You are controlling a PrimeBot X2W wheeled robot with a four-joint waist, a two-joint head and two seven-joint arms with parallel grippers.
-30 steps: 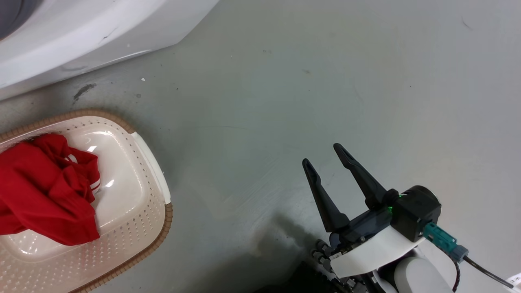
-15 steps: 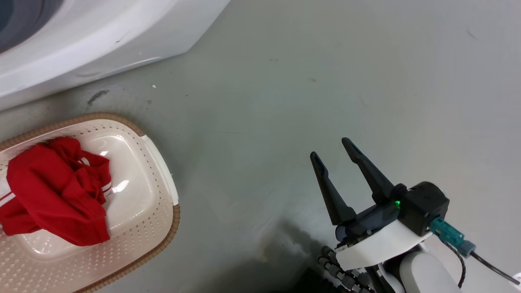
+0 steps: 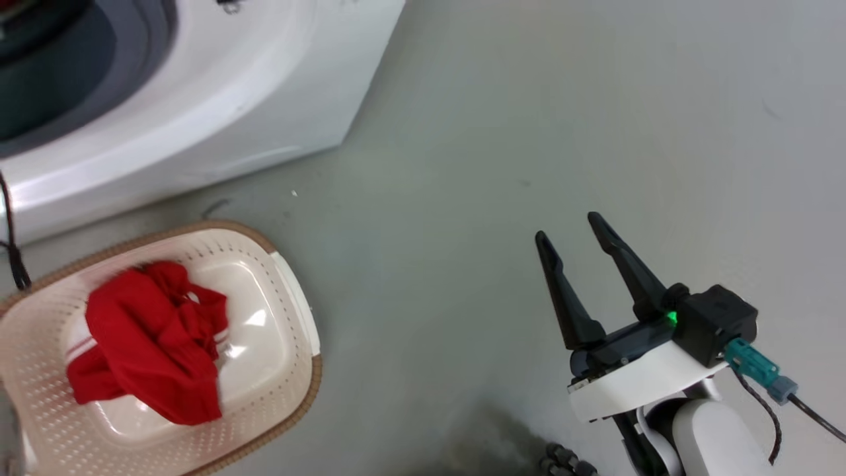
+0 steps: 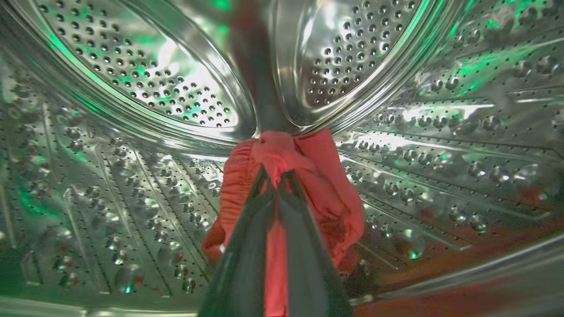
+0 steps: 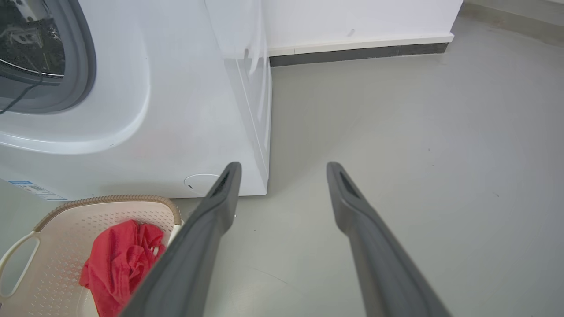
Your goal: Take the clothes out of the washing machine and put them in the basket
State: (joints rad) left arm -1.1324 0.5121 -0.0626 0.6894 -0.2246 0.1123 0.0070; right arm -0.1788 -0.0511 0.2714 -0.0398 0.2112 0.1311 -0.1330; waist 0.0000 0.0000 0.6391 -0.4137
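Observation:
Inside the washing machine's perforated steel drum (image 4: 132, 88), my left gripper (image 4: 275, 174) is shut on a bunched red garment (image 4: 326, 185) that hangs from its tips above the drum floor. A second red garment with white stripes (image 3: 149, 337) lies in the cream basket (image 3: 264, 370) on the floor in front of the white washing machine (image 3: 264, 99). My right gripper (image 3: 567, 227) stands open over bare floor, well to the right of the basket, holding nothing. The right wrist view has the same open gripper (image 5: 284, 165), the basket (image 5: 57, 264), its red garment (image 5: 119, 264) and the washing machine (image 5: 176, 110).
Grey floor (image 3: 462, 165) spreads between the basket and my right arm. A thin black cable (image 3: 10, 238) hangs at the left edge by the washer. A white wall with a dark baseboard (image 5: 352, 53) runs behind the machine.
The head camera has shifted, so more of the washer front and porthole shows and the basket sits further right in the picture. The right gripper stays open.

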